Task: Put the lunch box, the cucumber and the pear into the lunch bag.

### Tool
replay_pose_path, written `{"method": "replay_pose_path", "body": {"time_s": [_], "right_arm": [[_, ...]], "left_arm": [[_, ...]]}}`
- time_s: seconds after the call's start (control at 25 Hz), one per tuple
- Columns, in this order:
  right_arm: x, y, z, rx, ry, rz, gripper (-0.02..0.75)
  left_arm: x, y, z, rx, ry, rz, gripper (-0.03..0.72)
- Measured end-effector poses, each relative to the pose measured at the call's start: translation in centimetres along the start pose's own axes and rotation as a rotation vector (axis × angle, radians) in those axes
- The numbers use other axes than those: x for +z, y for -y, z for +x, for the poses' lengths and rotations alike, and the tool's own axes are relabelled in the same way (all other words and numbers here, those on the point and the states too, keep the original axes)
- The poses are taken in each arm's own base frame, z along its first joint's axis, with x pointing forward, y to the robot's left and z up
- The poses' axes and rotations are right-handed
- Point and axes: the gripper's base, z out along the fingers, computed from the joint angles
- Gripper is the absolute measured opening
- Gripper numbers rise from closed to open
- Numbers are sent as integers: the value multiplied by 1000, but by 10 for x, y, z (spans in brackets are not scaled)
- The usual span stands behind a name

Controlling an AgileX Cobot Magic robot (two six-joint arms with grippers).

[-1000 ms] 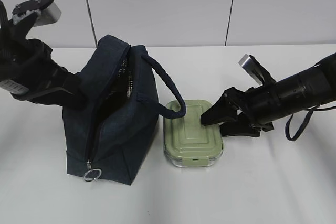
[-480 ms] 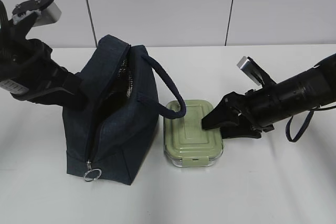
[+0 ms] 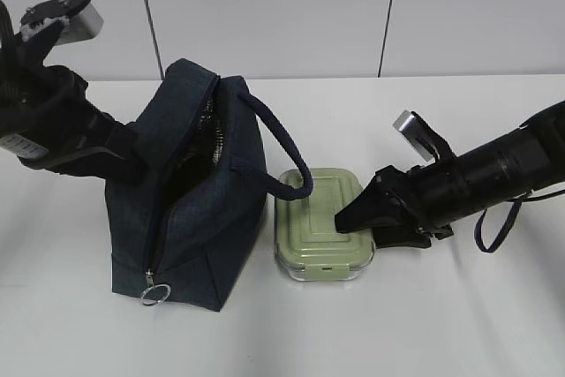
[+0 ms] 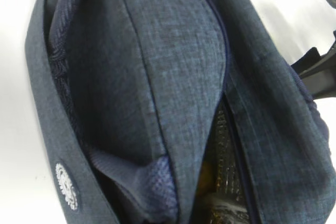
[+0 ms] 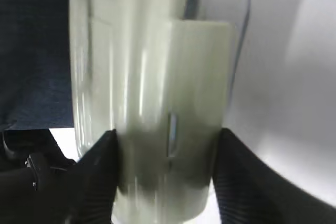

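Observation:
The navy lunch bag (image 3: 190, 209) stands on the white table with its top unzipped. My left arm (image 3: 62, 121) presses against its left side; the fingers are hidden, and the left wrist view is filled with bag fabric (image 4: 157, 77) bunched at the jaws. A yellow-orange bit of the pear (image 4: 206, 174) shows inside against the silvery lining. The cucumber is out of view. The sage-green lunch box (image 3: 313, 218) lies just right of the bag. My right gripper (image 3: 353, 225) straddles its right end, and both black fingers (image 5: 100, 171) lie against the sides of the box (image 5: 157, 103).
The bag's looped strap handle (image 3: 282, 147) hangs over the box's left end. A metal ring pull (image 3: 156, 293) dangles at the bag's front bottom. A black cable (image 3: 499, 218) loops under the right arm. A white wall closes the back of the table.
My right gripper has come down and to the left over the lunch box, and its jaws have narrowed against the box's sides. The left arm and bag have not moved.

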Motion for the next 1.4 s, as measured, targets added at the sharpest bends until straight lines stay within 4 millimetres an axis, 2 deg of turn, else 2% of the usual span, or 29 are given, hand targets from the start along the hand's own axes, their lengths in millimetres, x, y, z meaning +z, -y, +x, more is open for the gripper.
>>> {"method": "replay_pose_path", "body": {"time_s": [0.08, 0.12, 0.36, 0.48, 0.68, 0.76, 0.84, 1.12, 1.2, 1.28, 1.4], "right_arm": [[0, -2, 0, 8, -1, -19, 372], [0, -2, 0, 8, -3, -23, 344], [0, -2, 1, 11, -8, -27, 339], [-7, -7, -2, -8, 15, -2, 339], [-49, -16, -16, -39, 168, 124, 338], [-72, -27, -20, -63, 243, 148, 337], [-88, -41, -22, -95, 289, 152, 327], [-110, -104, -28, -209, 344, -33, 326], [-111, -121, -33, -235, 357, -65, 326], [-103, -139, -36, -268, 346, -96, 326], [-81, -172, -36, -324, 317, -134, 321]], "left_arm": [[0, 0, 0, -1, 0, 1, 1], [0, 0, 0, -1, 0, 1, 1], [0, 0, 0, -1, 0, 1, 1], [0, 0, 0, -1, 0, 1, 1], [0, 0, 0, -1, 0, 1, 1], [0, 0, 0, 0, 0, 1, 1], [0, 0, 0, 0, 0, 1, 1], [0, 0, 0, 0, -1, 1, 1], [0, 0, 0, 0, -1, 1, 1], [0, 0, 0, 0, -1, 1, 1], [0, 0, 0, 0, -1, 1, 1]]}}
